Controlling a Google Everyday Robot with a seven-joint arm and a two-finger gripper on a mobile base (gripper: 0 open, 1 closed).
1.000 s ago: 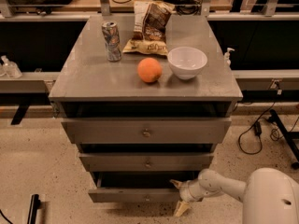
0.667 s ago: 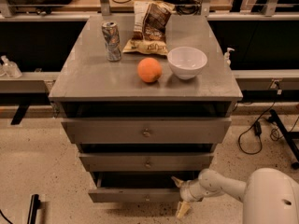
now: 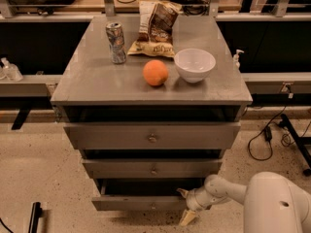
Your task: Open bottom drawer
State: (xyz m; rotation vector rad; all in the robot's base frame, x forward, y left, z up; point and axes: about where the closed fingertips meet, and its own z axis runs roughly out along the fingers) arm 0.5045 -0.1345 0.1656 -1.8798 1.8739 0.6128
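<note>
- Camera view: the gripper (image 3: 185, 206) sits low, fingers apart, one above the other.
- The bottom drawer (image 3: 141, 203) lies just left of it, slightly out, its front running left-right.
- I judge the pull goes toward the camera.

Robotics lab: cabled workbenches (image 3: 127, 2), robot jaws at bottom drawer (image 3: 138, 203).

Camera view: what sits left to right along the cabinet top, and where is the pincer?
From the left: soda can → orange → white bowl. The pincer is much lower, at the right end of the bottom drawer, whose front stands partly pulled out.
</note>
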